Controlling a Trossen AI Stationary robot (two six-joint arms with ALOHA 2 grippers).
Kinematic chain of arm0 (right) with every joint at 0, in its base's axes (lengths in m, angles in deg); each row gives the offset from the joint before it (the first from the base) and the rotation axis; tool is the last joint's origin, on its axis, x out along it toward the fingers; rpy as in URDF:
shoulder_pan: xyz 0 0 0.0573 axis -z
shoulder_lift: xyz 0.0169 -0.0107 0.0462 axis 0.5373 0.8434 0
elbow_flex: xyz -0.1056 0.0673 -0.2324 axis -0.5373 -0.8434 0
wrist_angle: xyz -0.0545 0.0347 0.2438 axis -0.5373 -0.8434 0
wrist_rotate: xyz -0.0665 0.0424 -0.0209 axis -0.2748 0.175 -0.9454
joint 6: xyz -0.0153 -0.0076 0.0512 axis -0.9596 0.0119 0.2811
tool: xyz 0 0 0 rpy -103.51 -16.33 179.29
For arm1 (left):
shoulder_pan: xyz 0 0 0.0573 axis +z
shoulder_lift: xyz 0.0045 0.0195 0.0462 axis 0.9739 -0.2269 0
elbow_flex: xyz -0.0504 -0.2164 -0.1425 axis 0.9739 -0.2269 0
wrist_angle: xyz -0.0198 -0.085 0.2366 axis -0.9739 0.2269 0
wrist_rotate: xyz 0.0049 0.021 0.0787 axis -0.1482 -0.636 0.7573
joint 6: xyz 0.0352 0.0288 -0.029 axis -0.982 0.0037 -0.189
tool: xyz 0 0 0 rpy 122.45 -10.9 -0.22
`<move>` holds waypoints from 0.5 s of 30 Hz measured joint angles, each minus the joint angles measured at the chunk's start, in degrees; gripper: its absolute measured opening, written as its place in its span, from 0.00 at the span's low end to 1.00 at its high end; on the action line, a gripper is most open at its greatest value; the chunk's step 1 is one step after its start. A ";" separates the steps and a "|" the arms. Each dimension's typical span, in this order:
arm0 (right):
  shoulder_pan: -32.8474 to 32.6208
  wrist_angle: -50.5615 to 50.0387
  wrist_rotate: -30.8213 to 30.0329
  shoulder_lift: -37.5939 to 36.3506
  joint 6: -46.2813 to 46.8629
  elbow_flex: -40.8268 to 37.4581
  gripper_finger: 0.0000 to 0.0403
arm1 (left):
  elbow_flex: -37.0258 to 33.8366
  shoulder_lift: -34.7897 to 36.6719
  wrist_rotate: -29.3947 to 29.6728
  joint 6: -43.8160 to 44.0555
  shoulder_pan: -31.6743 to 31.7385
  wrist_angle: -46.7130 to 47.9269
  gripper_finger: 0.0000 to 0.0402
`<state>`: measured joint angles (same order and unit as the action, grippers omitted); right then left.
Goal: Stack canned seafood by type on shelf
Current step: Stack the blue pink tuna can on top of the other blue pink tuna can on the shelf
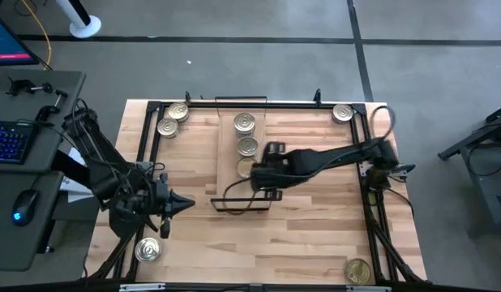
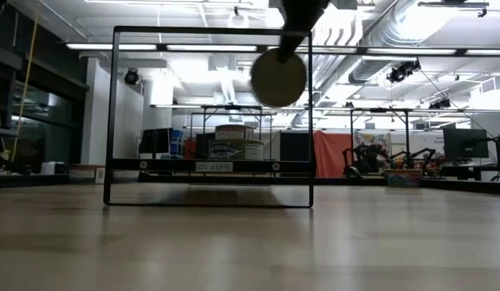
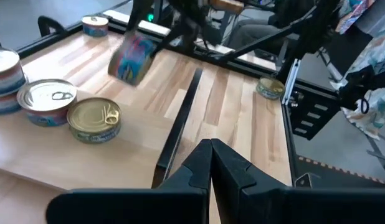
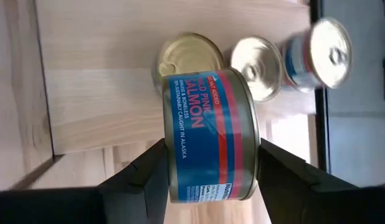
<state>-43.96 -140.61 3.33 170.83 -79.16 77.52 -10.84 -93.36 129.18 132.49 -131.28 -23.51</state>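
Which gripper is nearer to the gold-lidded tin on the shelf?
The right. The right gripper, holding a salmon tin, hangs just beside the gold-lidded tin on the shelf. The left gripper waits off the shelf, toward the table's left side.

Blue-labelled salmon tin [image 4: 208, 137] hangs tilted above three tins [image 1: 246, 146] lined on the shelf [image 1: 228, 174].

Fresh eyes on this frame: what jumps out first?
The right gripper holds a blue and red salmon tin tipped on its side in its jaws, up off the shelf at mid-table. On the shelf board beside it lies a row of tins, one gold-lidded, two silver. The left gripper waits shut near the table's left edge, and loose tins sit in the table's corners.
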 joint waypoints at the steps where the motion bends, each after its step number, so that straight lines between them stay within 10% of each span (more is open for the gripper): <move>1: -0.08 1.92 0.04 -2.44 1.05 -3.28 0.45 | 0.00 -0.42 -0.01 0.44 0.00 -0.02 0.00; 15: 2.94 27.16 -2.60 -17.53 -4.40 -25.51 0.45 | 0.00 -2.60 1.58 2.45 4.60 -3.03 0.00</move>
<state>-41.02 -113.45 0.74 153.30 -83.56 52.01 -10.84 -95.97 130.76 134.93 -126.68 -26.55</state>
